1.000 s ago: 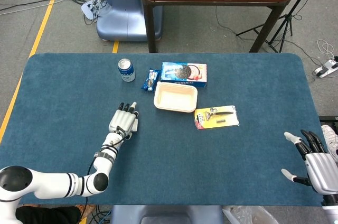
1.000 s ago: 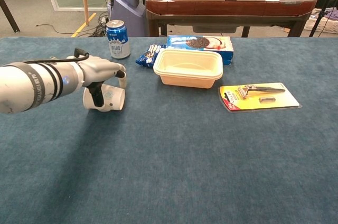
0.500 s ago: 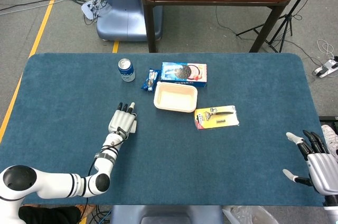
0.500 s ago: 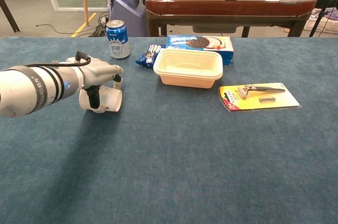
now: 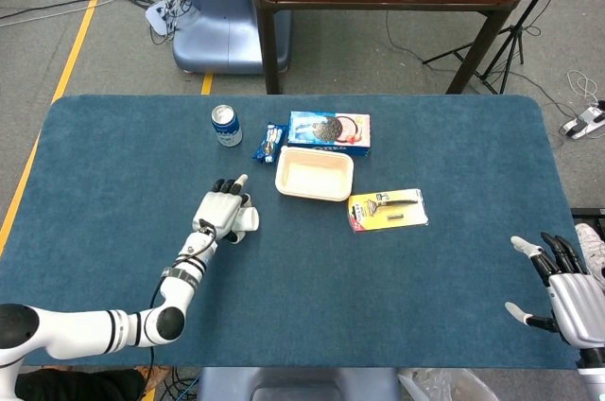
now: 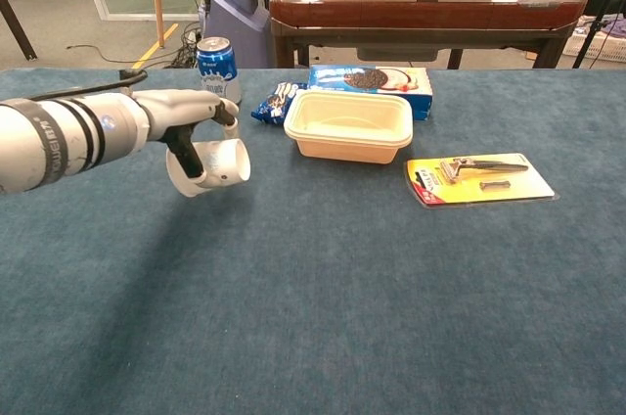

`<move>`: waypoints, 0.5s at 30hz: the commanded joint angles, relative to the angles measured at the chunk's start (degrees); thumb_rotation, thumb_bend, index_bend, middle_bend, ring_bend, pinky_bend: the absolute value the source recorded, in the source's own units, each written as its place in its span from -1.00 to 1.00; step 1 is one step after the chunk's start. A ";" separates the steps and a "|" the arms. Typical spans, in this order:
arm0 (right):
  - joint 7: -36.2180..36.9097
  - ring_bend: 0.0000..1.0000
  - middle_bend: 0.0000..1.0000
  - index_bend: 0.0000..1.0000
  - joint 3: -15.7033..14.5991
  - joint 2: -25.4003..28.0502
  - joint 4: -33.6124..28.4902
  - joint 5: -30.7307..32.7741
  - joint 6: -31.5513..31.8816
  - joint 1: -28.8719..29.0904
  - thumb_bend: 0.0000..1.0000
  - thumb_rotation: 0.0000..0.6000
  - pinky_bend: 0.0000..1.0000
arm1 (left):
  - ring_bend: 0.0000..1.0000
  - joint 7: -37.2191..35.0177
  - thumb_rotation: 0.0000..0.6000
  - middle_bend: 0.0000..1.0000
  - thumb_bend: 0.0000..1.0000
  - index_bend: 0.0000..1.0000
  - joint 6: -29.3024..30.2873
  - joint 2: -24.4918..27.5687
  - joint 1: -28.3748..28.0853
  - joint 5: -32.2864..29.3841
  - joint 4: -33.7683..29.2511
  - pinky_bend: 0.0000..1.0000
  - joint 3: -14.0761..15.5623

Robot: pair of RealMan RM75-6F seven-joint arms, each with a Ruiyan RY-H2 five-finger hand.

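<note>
Two robot hands show in the head view, over a blue desk (image 5: pixel 113 174). Its left hand (image 5: pixel 219 211) grips a white paper cup (image 5: pixel 245 221), fingers wrapped round its side. Beyond that hand stands a blue can (image 5: pixel 226 125); off to its right lie a snack packet (image 5: pixel 271 141), a cookie box (image 5: pixel 330 129), a cream tray (image 5: pixel 314 173) and a carded razor (image 5: pixel 388 209). Its right hand (image 5: pixel 565 295) hovers at the right edge of the desk, well apart from everything, fingers spread, holding nothing.

From the chest view, the left hand (image 6: pixel 191 121) holds the cup (image 6: pixel 217 164) tilted, lifted off the desk, mouth facing left. Only the left hand appears here. Judging by the thin wall, a light, even grip would avoid crushing it, and the wrist should level gently.
</note>
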 commanded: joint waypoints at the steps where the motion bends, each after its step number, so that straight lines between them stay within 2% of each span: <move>1: -0.05 -0.96 -0.52 -0.66 0.00 -0.01 -0.02 -0.03 0.05 -0.03 -0.78 1.00 -1.00 | -1.00 -11.23 1.00 -1.00 -0.54 -0.27 -6.00 2.81 4.01 5.13 0.09 -1.00 -2.87; 6: -0.26 -0.96 -0.52 -0.66 0.01 0.07 -0.14 -0.03 0.20 -0.13 -0.78 1.00 -1.00 | -1.00 -22.85 1.00 -1.00 -0.54 -0.27 -11.55 3.33 7.05 8.84 2.32 -1.00 -4.65; 15: -0.91 -0.96 -0.52 -0.66 0.14 0.18 -0.59 0.23 -0.02 -0.04 -0.78 1.00 -1.00 | -1.00 -42.90 1.00 -1.00 -0.54 -0.32 -20.36 2.16 11.39 21.47 9.36 -1.00 -6.81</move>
